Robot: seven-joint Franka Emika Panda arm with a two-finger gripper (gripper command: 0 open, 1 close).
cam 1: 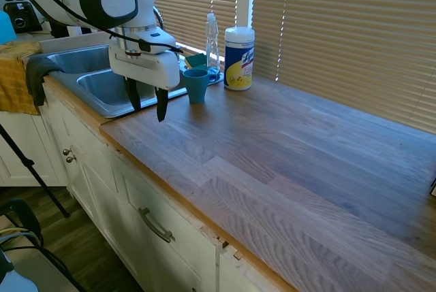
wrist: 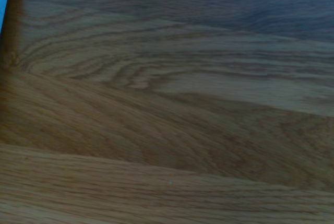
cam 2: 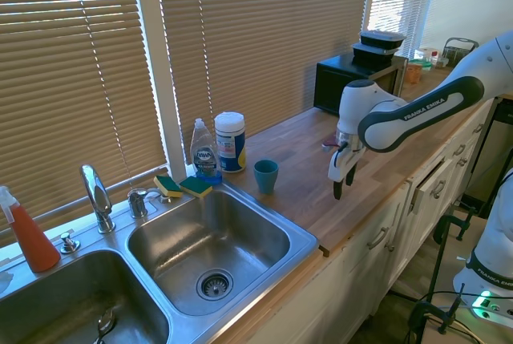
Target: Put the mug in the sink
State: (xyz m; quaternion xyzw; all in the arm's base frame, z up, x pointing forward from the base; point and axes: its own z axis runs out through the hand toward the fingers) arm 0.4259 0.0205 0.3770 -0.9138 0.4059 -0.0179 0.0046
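The bare wooden countertop is what lies nearest in the first exterior view, its grain filling almost the whole wrist view, where only a thin blue sliver is seen at one edge. Farther back, the gripper is held well above the counter near its front edge, pointed straight down, with the two dark fingers fully open; nothing is held between them and nothing is touched. From the gripper, the mug stands at about two o'clock in this view, apart from it, upright on the wood just beside the sink. The mug is seen as a small plain teal-blue cup, matte, narrowing toward its base, with its mouth open upward and no handle visible. Beyond it, at roughly one o'clock, a white-and-yellow wipes canister and a clear dish-soap bottle stand against the blinds. In the second exterior view the white arm is seen entering from the right, bent at the elbow so that the wrist hangs vertically over the counter, with the mug between the gripper and the sink's rim.
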